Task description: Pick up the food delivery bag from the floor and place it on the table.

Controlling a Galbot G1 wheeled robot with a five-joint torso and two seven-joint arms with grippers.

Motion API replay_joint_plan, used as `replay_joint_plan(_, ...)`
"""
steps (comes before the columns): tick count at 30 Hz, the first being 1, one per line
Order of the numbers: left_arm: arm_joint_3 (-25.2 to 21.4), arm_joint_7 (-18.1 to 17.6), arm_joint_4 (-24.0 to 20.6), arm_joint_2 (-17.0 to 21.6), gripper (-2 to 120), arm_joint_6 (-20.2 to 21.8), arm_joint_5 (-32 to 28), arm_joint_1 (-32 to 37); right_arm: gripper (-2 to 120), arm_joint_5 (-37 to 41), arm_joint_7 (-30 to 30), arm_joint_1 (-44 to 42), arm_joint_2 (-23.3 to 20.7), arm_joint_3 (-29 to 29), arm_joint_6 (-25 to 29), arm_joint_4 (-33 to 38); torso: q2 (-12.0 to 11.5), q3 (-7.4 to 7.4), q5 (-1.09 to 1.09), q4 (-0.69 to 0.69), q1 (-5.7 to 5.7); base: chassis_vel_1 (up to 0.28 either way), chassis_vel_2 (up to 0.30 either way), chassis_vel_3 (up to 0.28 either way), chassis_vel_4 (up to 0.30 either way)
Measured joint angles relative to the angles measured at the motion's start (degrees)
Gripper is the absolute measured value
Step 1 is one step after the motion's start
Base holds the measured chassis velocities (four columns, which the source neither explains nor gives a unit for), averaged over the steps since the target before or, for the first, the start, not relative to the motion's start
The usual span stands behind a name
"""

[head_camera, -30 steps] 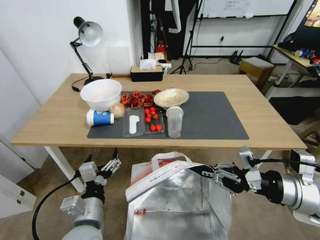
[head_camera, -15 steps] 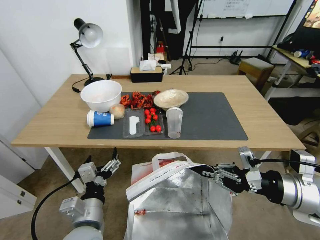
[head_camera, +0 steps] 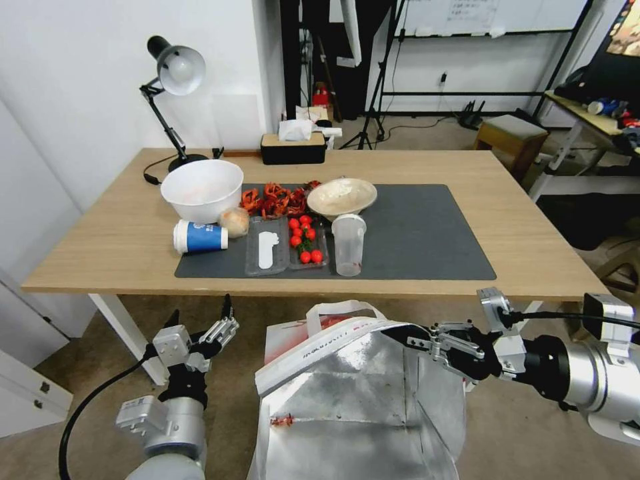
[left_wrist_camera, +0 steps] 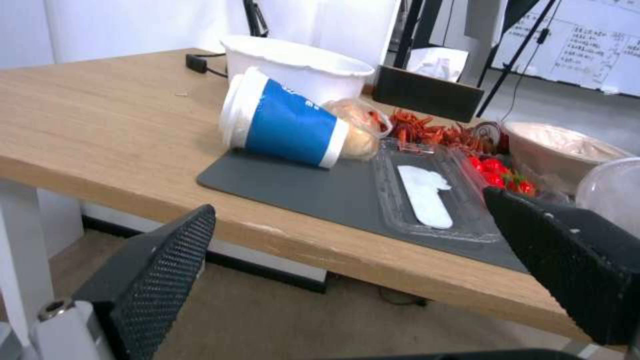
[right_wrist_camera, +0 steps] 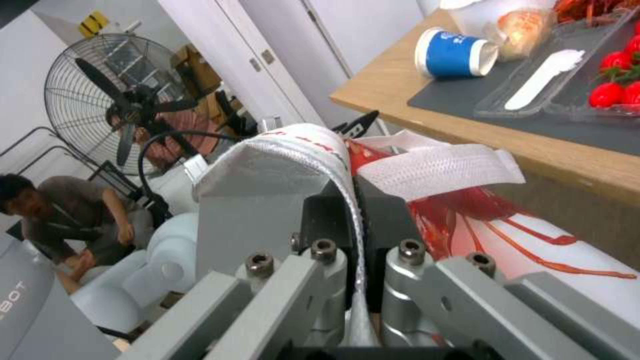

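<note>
The bag runs off the head view's edge at six o'clock, so its base is unseen. The right gripper's fingertips are buried in the bag's folded rim. The table's far legs are hidden beneath its top.

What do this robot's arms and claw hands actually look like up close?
Both arms are smooth silver-grey tubes with black joint rings. A thick black cable loops beside the left arm, and another runs along the right. The left gripper has black fingers with a dotted, textured face. The right gripper is black with silver metal links and small round bolts. Boxy silver blocks sit at each wrist.
</note>
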Motion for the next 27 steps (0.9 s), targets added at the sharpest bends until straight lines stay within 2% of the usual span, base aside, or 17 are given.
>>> replay_joint_plan(21, -0.4, -0.3, -0.7, -0.3, 100, -0.1, 0.5, 0.2, 0, 9.0, 1.8, -1.0, -4.7, 10.5, -1.5, 0.0, -0.2, -0.11, 0.0, 0.01, -0.08, 0.0, 0.0, 0.0, 0.0)
replay_joint_plan(27, -0.6, -0.5, -1.1, -0.4, 100, -0.1, 0.6, 0.3, 0, 15.0, 3.5, -0.7, -6.6, 17.8, -2.3, -0.4, -0.2, -0.13, 0.0, 0.01, -0.09, 0.0, 0.0, 0.0, 0.0)
